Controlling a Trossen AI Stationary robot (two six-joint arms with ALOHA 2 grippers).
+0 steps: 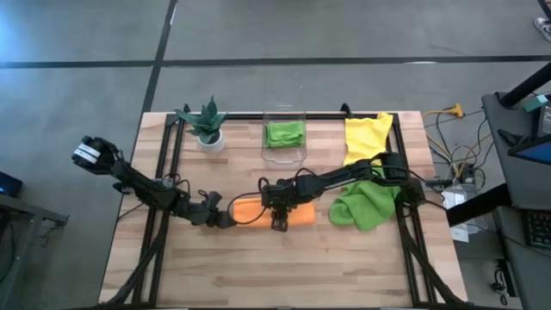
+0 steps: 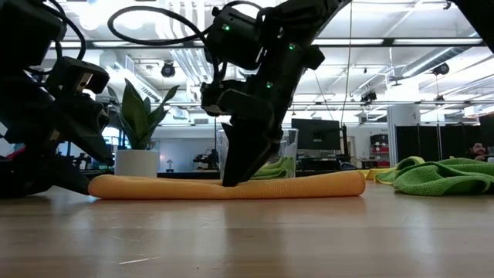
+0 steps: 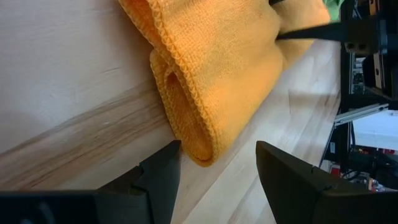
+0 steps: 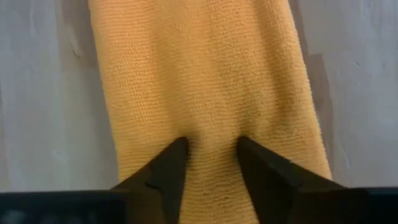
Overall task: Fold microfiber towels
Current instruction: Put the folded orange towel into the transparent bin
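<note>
Orange towel (image 1: 297,210) lies folded on the table (image 1: 258,267); right gripper (image 4: 211,146) presses parted fingers into it, left gripper (image 3: 214,165) open at its end.

A soft orange microfiber towel (image 1: 269,212), folded into a long narrow band, lies flat across the middle of the table. To its right a lime green microfiber towel (image 1: 365,207) sits crumpled in a loose heap. Beyond that, at the far right, a yellow towel (image 1: 367,135) lies spread. A second lime green towel (image 1: 285,133) rests folded at the far centre.
</note>
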